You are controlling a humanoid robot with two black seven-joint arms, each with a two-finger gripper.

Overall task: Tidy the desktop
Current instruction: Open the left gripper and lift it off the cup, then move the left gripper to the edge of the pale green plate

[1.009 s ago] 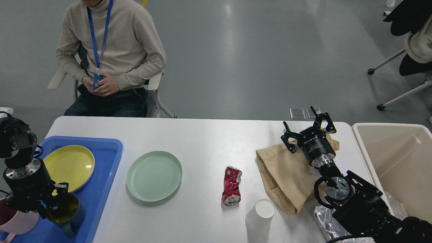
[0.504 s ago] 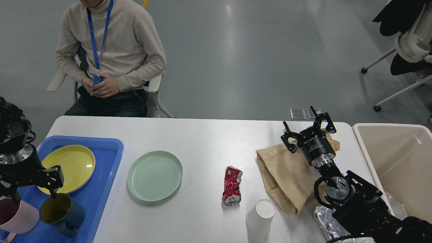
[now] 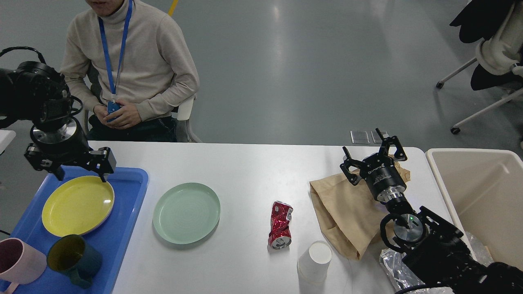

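White desktop [image 3: 253, 163] spans the view; blue tray [image 3: 122, 237] at its left end holds yellow plate [image 3: 77, 206], pink mug [image 3: 18, 261], dark green mug [image 3: 71, 259]. Left gripper [image 3: 79, 173] hovers over the tray's far edge, fingers spread, empty. Right gripper [image 3: 374, 157] spread above brown paper bag [image 3: 343, 212]. Green plate [image 3: 186, 212], crushed red can [image 3: 281, 224], white paper cup [image 3: 314, 261] lie between

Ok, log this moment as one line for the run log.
left gripper: open, empty, above blue tray | right gripper: open, over paper bag | green plate, crushed red can, paper cup on desktop
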